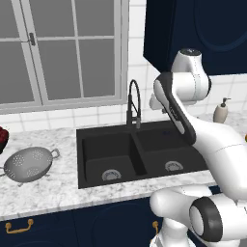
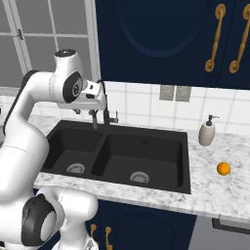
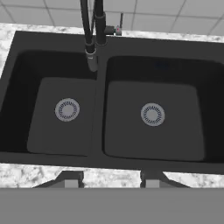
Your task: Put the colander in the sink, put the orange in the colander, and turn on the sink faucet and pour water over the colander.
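The silver-grey colander [image 1: 29,164] sits on the marble counter, well left of the black double sink [image 1: 94,149]. On the counter to the right of the sink [image 2: 181,161] lies the small orange [image 2: 223,168]. The tall black faucet [image 1: 133,102] rises behind the divider between the two basins. My gripper [image 3: 109,180] hangs above the sink's front rim, looking down into both basins [image 3: 148,144]. It is open, and nothing lies between its two dark fingertips [image 3: 70,179]. The faucet nozzle [image 3: 91,59] points down over the divider, and no water is running.
A beige soap dispenser [image 2: 207,133] stands at the back right of the counter, behind the orange. A dark red bowl [image 1: 2,139] peeks in at the far left edge. Dark blue cabinets hang above, and a window is behind the colander.
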Robot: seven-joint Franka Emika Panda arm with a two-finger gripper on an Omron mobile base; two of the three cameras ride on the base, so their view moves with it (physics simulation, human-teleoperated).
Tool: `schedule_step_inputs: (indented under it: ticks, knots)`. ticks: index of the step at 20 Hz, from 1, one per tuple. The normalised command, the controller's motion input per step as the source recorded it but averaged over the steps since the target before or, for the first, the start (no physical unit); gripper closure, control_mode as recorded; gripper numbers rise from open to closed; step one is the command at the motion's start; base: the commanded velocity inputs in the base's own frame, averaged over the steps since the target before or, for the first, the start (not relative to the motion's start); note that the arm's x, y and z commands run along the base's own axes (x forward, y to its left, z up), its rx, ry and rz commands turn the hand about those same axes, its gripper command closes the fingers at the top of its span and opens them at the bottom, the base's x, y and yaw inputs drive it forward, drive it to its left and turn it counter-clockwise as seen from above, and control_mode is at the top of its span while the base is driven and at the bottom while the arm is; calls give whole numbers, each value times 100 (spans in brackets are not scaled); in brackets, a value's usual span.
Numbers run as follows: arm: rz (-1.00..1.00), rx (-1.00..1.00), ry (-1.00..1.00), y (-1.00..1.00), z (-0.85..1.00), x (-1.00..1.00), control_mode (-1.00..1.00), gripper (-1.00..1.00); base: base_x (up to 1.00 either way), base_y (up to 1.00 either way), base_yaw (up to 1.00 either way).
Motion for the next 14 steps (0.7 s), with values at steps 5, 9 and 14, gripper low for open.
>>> schedule_step_inputs:
  ticks: [5, 9, 14]
  knots:
    - [0, 0, -1, 29, 0, -15, -100, -100, 0, 0, 0]
    - [-3, 0, 1, 99, -2, 0, -100, -100, 0, 0, 0]
    - [-9, -1, 9, 100, -16, 4, -100, -100, 0, 0, 0]
